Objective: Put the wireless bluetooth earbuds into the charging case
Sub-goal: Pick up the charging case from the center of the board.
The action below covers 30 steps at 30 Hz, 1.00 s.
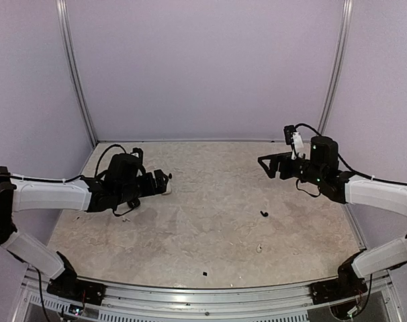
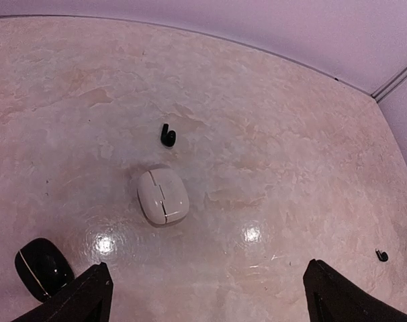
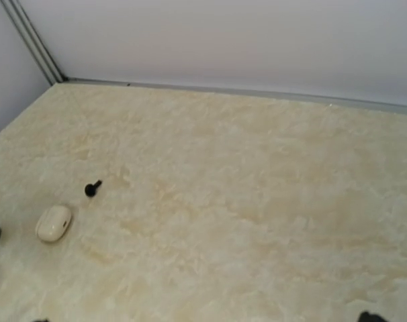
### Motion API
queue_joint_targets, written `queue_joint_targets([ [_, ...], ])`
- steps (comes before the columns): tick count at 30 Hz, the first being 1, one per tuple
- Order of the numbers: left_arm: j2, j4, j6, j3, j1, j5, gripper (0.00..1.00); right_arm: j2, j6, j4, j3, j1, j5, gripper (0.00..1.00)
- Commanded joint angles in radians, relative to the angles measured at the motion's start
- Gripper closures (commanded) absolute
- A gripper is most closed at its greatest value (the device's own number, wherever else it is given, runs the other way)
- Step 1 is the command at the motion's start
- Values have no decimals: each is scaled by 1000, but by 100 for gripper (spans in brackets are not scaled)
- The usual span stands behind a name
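A closed white charging case [image 2: 163, 196] lies on the table just ahead of my left gripper [image 2: 207, 302], which is open wide and empty, its fingertips [image 2: 89, 295] at the frame's bottom corners. A black earbud [image 2: 167, 135] lies just beyond the case, and a second black earbud [image 2: 381, 255] lies far to the right. The right wrist view shows the case [image 3: 54, 223] and the nearby black earbud [image 3: 92, 188] at far left. My right gripper [image 1: 269, 166] is open and empty, held above the table's right side. In the top view the case [image 1: 167, 190] peeks out beside my left gripper [image 1: 162, 181].
A black case [image 2: 42, 268] lies left of my left fingers. In the top view a black earbud [image 1: 264, 214] lies mid-table, a tiny white piece [image 1: 259, 248] nearer the front, and a small black speck [image 1: 205, 274] by the front edge. Walls enclose three sides.
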<state>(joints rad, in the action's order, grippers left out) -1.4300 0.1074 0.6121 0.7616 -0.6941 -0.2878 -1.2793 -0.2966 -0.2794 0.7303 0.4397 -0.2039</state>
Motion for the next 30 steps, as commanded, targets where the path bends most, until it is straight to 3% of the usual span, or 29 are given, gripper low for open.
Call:
queue_joint_targets([
  [1, -26, 38, 20, 0, -13, -19, 1, -4, 27, 28, -17, 22, 19, 1],
  [8, -75, 21, -114, 28, 62, 95, 1, -30, 72, 73, 3, 29, -22, 0],
  [22, -385, -265, -724, 336, 193, 379, 3, -63, 134, 52, 25, 34, -352, 1],
  [27, -465, -220, -837, 353, 260, 498, 1, -72, 129, 68, 35, 35, -393, 0],
  [30, -503, -276, -915, 408, 271, 547, 1, -60, 123, 58, 22, 36, -403, 0],
])
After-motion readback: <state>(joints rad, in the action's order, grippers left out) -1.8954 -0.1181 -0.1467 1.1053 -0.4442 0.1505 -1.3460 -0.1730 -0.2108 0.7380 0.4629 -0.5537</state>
